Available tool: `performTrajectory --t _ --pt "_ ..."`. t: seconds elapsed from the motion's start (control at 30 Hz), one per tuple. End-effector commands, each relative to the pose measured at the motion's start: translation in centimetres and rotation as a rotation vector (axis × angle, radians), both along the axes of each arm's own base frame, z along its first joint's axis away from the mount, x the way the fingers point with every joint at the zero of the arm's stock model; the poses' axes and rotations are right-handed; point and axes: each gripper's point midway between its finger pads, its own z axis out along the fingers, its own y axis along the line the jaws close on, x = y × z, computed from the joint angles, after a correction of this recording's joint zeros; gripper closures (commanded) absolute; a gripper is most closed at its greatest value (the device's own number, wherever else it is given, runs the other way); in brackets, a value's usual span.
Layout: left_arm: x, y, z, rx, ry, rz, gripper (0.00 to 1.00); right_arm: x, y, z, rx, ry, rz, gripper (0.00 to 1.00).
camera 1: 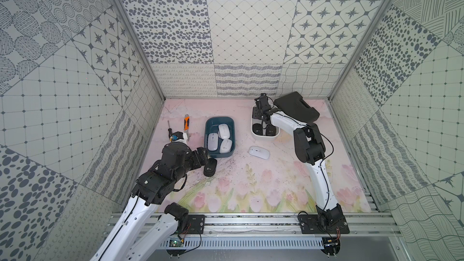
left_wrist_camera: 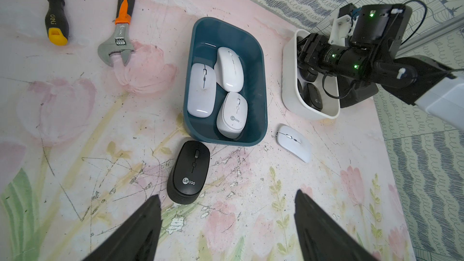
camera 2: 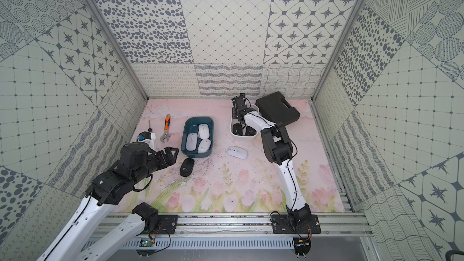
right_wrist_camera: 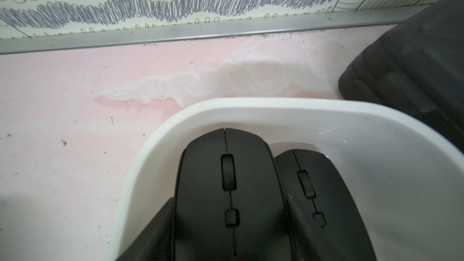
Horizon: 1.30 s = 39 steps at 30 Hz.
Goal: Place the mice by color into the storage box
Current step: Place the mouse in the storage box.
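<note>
A dark blue box holds three white mice. To its right stands a white box with black mice in it. My right gripper reaches down into the white box, opening around a black mouse that has a second black mouse beside it. One white mouse lies loose on the mat in front of the white box. A black mouse lies just in front of the blue box. My left gripper hovers open and empty, close to that mouse.
An orange-handled wrench and a black screwdriver lie at the back left of the mat. A black carry case sits at the back right, touching the white box. Walls close in the mat on three sides.
</note>
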Motion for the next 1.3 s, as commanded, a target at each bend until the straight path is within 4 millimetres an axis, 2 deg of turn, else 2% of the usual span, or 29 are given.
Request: performTrajectory --t 0.0,0.3,0.37,0.5,0.67,0.8,0.93,1.03,1.07,1.13,1.27 --pt "0.0 -0.3 -0.1 -0.016 0.008 -0.008 0.14 0.2 0.8 -0.6 0.027 0.026 0.011 0.32" --pt "-0.1 -0.5 -0.8 -0.025 0.026 -0.008 0.14 0.1 1.0 -1.3 0.029 0.066 0.000 0.27" --pt "-0.1 -0.4 -0.7 -0.026 0.023 -0.006 0.14 0.2 0.9 -0.7 0.045 0.050 -0.009 0.26" --pt "-0.1 -0.8 -0.4 -0.041 0.020 -0.018 0.14 0.0 1.5 1.7 0.117 -0.009 0.008 0.23" --pt "0.0 -2.4 -1.4 -0.146 0.086 -0.025 0.15 -1.3 3.2 7.1 0.233 -0.118 0.126 0.15" --pt "0.0 -3.0 -1.9 -0.192 0.120 -0.020 0.16 -4.6 4.4 10.6 0.297 -0.150 0.283 0.04" --pt "0.0 -3.4 -1.7 -0.223 0.118 -0.030 0.16 -9.6 4.9 12.1 0.303 -0.127 0.461 0.01" --pt "-0.1 -3.7 -1.8 -0.237 0.128 -0.040 0.15 -13.4 4.2 12.7 0.279 -0.113 0.552 0.01" --pt "-0.1 -4.0 -1.9 -0.248 0.134 -0.047 0.15 -14.8 3.6 12.0 0.263 -0.090 0.569 0.01" --pt "-0.1 -4.3 -2.3 -0.265 0.162 -0.046 0.15 -17.1 2.5 12.2 0.237 -0.083 0.589 0.01" --pt "-0.3 -4.8 -3.4 -0.304 0.229 -0.026 0.16 -22.2 0.7 11.2 0.194 -0.028 0.658 0.01"
